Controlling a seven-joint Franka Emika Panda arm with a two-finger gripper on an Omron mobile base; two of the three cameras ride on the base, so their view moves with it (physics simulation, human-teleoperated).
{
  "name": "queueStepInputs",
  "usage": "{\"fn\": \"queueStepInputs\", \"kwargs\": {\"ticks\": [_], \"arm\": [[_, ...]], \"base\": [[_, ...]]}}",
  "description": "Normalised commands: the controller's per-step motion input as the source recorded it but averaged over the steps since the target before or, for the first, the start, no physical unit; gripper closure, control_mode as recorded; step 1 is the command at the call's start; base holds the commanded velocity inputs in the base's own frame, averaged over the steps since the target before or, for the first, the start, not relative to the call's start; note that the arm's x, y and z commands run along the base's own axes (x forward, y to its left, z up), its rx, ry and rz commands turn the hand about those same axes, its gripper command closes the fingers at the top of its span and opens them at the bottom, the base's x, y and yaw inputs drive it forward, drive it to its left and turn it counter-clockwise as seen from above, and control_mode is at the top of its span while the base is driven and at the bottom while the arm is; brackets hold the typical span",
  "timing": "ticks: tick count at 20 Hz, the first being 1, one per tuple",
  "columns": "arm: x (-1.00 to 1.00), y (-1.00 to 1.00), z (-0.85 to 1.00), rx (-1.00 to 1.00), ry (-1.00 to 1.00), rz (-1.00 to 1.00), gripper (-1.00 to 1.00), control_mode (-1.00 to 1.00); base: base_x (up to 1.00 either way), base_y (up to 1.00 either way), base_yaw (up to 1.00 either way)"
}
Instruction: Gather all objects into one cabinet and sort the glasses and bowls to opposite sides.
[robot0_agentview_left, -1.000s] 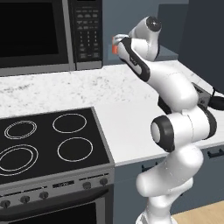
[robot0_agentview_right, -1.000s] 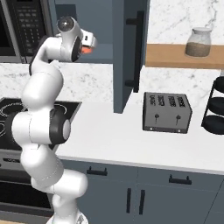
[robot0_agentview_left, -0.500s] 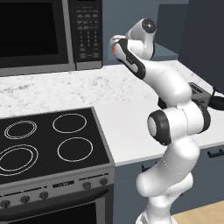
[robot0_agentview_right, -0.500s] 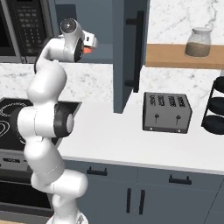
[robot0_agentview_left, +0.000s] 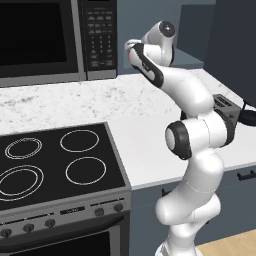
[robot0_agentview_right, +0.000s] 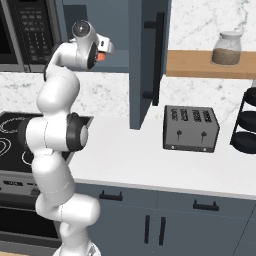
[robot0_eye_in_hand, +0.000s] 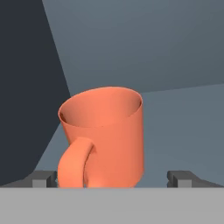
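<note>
An orange mug (robot0_eye_in_hand: 105, 135) stands upright on the slate blue-grey floor of the cabinet (robot0_eye_in_hand: 175, 57), its handle turned toward the hand. My gripper (robot0_eye_in_hand: 112, 179) is open. Its two dark fingertips (robot0_eye_in_hand: 43, 178) sit either side of the mug's base, with a gap on each side. From the right base view, the hand (robot0_agentview_right: 102, 50) is raised at the cabinet's opening, with a bit of the orange mug (robot0_agentview_right: 101, 57) below it. The cabinet door (robot0_agentview_right: 142, 75) with its black bar handle (robot0_agentview_right: 157, 55) stands open. In the left base view the hand (robot0_agentview_left: 134, 50) is beside the microwave.
A black microwave (robot0_agentview_left: 50, 40) hangs left of the cabinet, above the black cooktop (robot0_agentview_left: 55, 160). On the white counter (robot0_agentview_right: 130, 155) stands a toaster (robot0_agentview_right: 191, 128). A jar (robot0_agentview_right: 226, 49) rests on a wooden shelf (robot0_agentview_right: 200, 65), and a black rack (robot0_agentview_right: 247, 120) is at the far right.
The hand has pushed a little further toward the cabinet and the mug. The jaws have stayed wide apart.
</note>
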Motion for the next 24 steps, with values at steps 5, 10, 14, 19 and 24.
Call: {"fn": "queueStepInputs", "kwargs": {"ticks": [5,10,14,19,24], "arm": [[0.03,0.00,0.00,0.00,0.00,-0.01,-1.00,-1.00],[0.00,0.00,-0.02,0.00,0.00,-0.02,-1.00,-1.00],[0.00,0.00,-0.04,0.00,0.00,-0.03,-1.00,-1.00],[0.00,0.00,-0.01,0.00,-0.02,-0.02,1.00,-1.00],[0.00,0.00,-0.09,0.00,0.00,-0.03,1.00,-1.00]], "base": [[0.00,0.00,0.00],[0.00,0.00,0.00],[0.00,0.00,0.00],[0.00,0.00,0.00],[0.00,0.00,0.00]]}}
